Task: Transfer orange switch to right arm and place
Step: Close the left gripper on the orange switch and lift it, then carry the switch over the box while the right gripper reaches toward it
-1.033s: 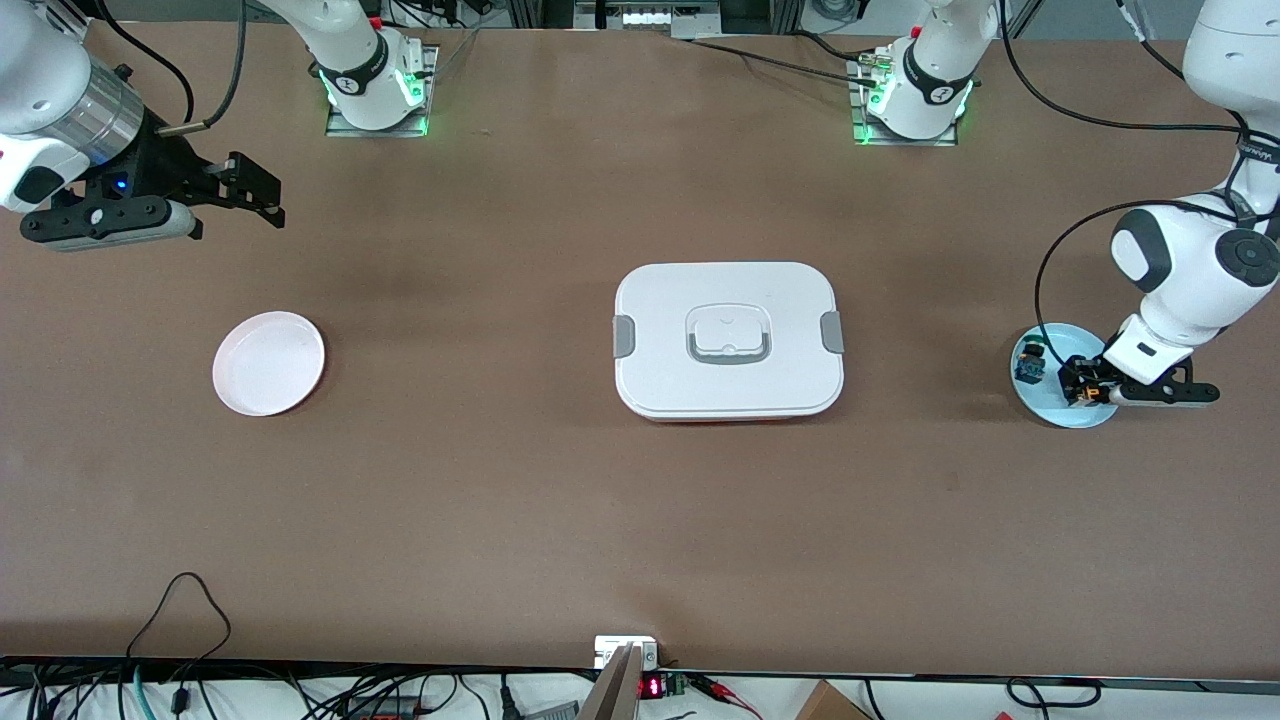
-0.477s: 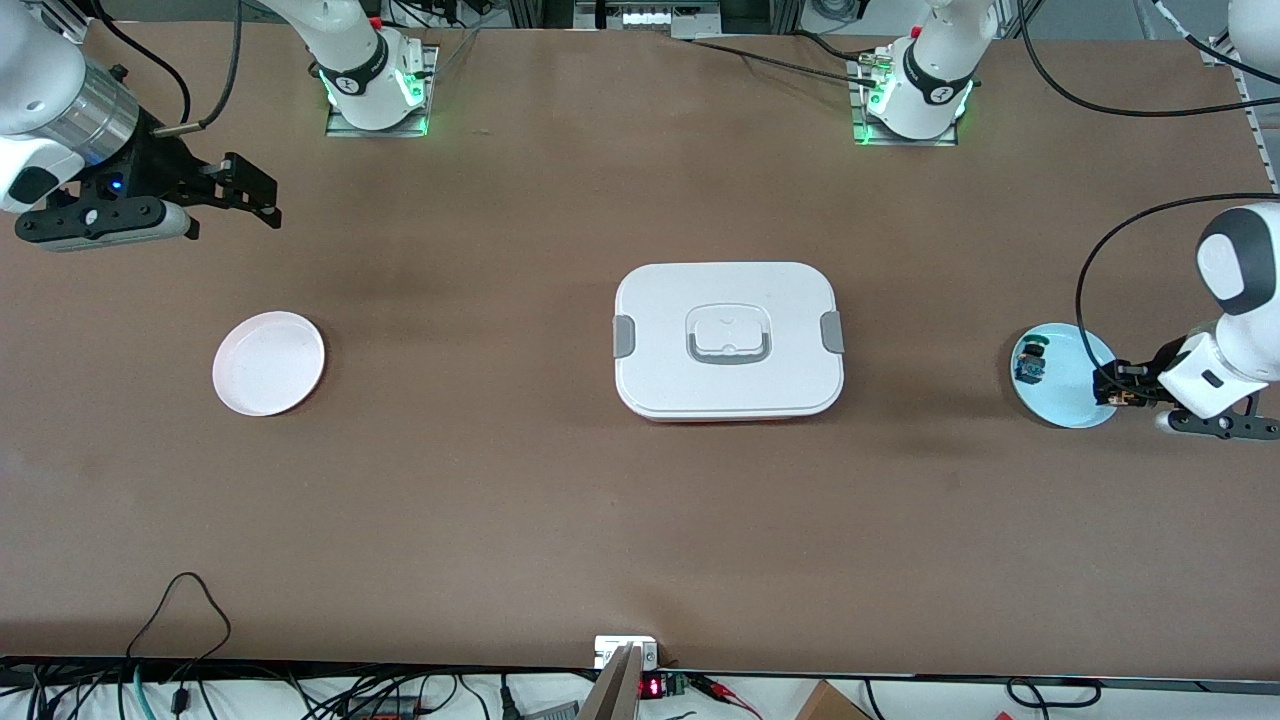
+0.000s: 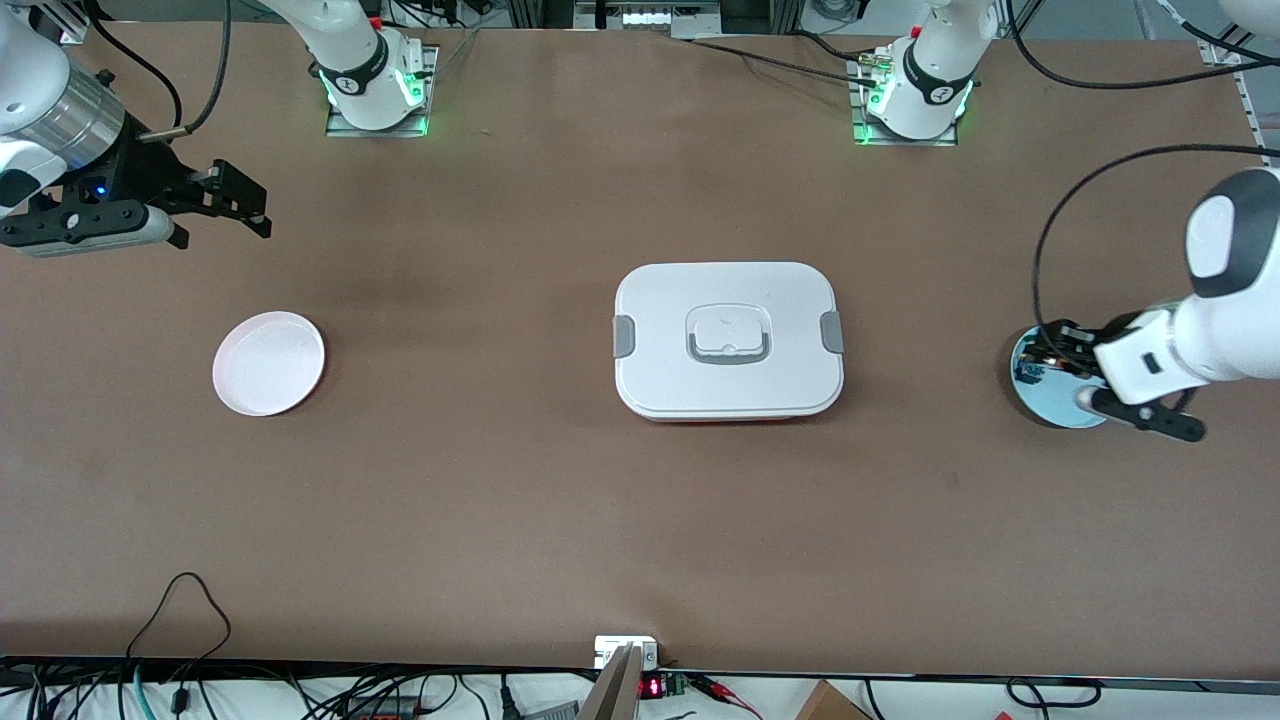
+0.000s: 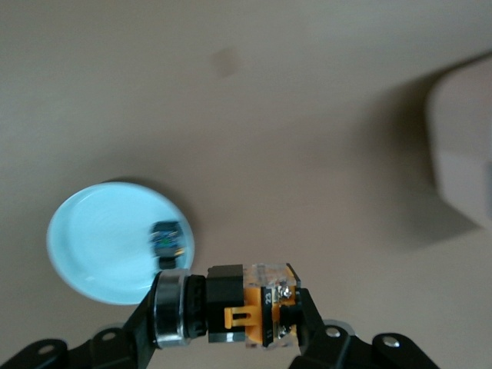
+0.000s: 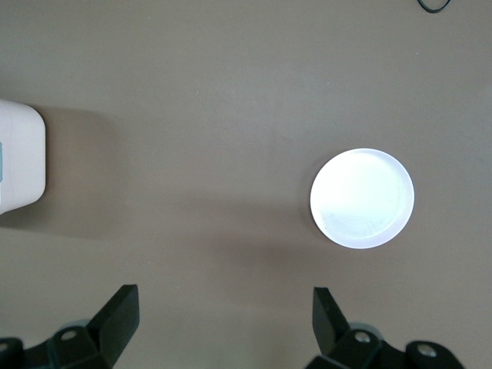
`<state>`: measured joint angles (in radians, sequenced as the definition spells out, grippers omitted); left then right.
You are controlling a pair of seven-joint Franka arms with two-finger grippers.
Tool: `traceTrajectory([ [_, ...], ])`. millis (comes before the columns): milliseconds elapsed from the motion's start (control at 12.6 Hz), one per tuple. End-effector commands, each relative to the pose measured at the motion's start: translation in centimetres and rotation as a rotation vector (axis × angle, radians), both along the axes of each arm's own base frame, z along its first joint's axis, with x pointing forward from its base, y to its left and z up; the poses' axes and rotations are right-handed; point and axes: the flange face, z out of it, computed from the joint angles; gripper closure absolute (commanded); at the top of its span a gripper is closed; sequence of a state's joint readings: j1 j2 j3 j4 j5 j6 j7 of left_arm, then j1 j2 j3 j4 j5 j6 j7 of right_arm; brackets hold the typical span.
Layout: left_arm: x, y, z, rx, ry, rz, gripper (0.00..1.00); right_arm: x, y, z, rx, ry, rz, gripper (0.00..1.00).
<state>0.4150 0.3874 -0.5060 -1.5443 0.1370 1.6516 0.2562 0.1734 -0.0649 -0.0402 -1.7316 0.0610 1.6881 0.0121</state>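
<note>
Your left gripper (image 3: 1052, 352) hangs in the air over the light blue plate (image 3: 1060, 408), which sits close to the table edge at the left arm's end, roughly midway between the robots' edge and the front camera's edge. In the left wrist view, your left gripper (image 4: 227, 317) is clamped on the orange switch (image 4: 231, 311): one finger (image 4: 142, 327) bears on the silvery end, the other on the clear end, so the black block with its orange band spans the gap and is lifted clear of the light blue plate (image 4: 104, 242). On that plate you can see a small blue-and-black part (image 4: 167, 238); in the front view the same part (image 3: 1030, 372) lies near the plate's rim on the side toward the white lidded box (image 3: 728, 340). The box stands at the centre of the table, lid on, with grey clips at both short ends.

Your right gripper (image 3: 240, 200) waits in the air over the table corner at the right arm's end on the robots' side, spread wide with nothing between the fingers (image 5: 115, 319). The white plate (image 3: 269, 362) lies bare near the right arm's end of the table, nearer the front camera than that gripper; the right wrist view shows the same white plate (image 5: 362, 197) and a corner of the box (image 5: 19, 165).
</note>
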Motion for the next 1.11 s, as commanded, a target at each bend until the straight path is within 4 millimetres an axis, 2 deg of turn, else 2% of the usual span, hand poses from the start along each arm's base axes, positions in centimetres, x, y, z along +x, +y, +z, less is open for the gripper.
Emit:
traceTrajectory([
  [0,-1.2,-8.3,2.2,-0.097,0.027,-0.144,0.76,1.0,0.2,-0.2,0.013,-0.003,0.017,0.00],
  [79,-1.9,-11.6,2.7,-0.168,0.036,-0.178,0.77,1.0,0.9,-0.4,0.046,0.007,0.028,0.00],
  [238,-3.6,-17.9,3.8,-0.391,0.083,-0.205,0.78,1.3,2.9,-1.7,0.246,0.055,0.055,0.00],
  [477,-5.4,-26.1,5.7,-0.628,0.075,-0.240,0.79,2.7,6.0,-4.4,0.531,0.132,0.032,0.00],
  [636,-6.8,-31.6,4.8,-0.825,0.078,-0.372,0.79,3.8,8.0,-6.2,0.722,0.147,0.067,0.00],
  [715,-7.8,-34.1,5.3,-0.900,0.071,-0.403,0.79,4.3,8.7,-6.9,0.803,0.151,0.057,0.00],
  [874,-8.4,-37.1,6.3,-0.980,-0.003,-0.414,0.77,5.1,9.9,-8.0,0.972,0.163,0.035,0.00],
  [1033,-8.2,-39.4,7.4,-1.071,-0.181,-0.475,0.78,5.8,10.6,-9.1,1.081,0.183,-0.004,0.00],
])
